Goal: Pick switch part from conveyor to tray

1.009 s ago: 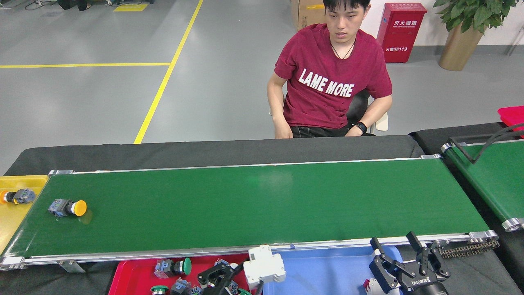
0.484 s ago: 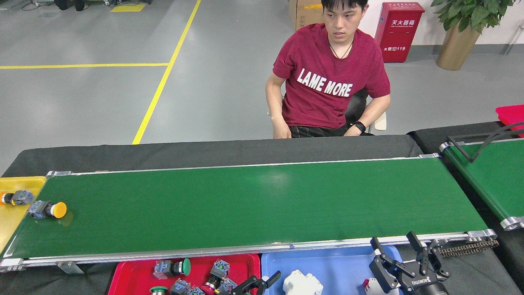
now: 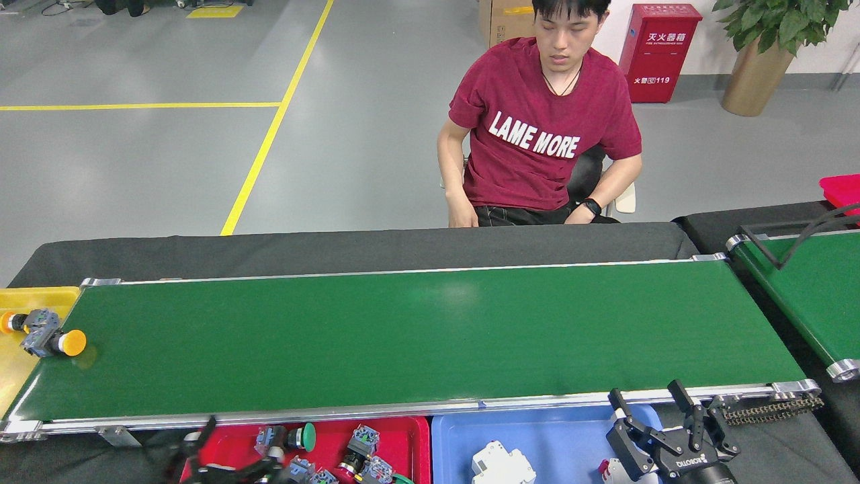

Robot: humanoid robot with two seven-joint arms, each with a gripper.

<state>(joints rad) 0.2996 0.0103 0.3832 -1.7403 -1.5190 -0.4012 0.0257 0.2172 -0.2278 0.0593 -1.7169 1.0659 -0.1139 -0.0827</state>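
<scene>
Release was already complete: the white switch part (image 3: 502, 464) was seen lying in the blue tray (image 3: 557, 430), free of any grip, where half a second before it had only just been dropped. The left gripper (image 3: 225, 464) had been pulled back to the left over the red tray (image 3: 396, 430); it was blurred by motion at the near edge, so whether its fingers were spread or pressed together could not be told. The right gripper (image 3: 655, 403) was held unmoved at the near right, its two dark fingers spread apart with nothing between them, above the right end of the blue tray.

One part was therefore judged delivered. On the conveyor (image 3: 403, 336) nothing was left within easy reach: only a yellow-capped button (image 3: 57, 343) was seen, carried further left than a moment earlier, now at the far-left end of the belt and tipping toward the yellow tray (image 3: 33, 296), where a second orange-capped piece (image 3: 23, 321) already lay. That one was probably lost to this cycle.

Green-capped buttons (image 3: 292, 437) were scattered in the red tray. A second green belt (image 3: 816, 289) ran off to the right. Behind the conveyor a person in a red shirt (image 3: 544, 134) was seated; further back a red fire cabinet (image 3: 662, 50), a potted plant (image 3: 766, 40) and yellow floor lines (image 3: 269, 134) were visible.
</scene>
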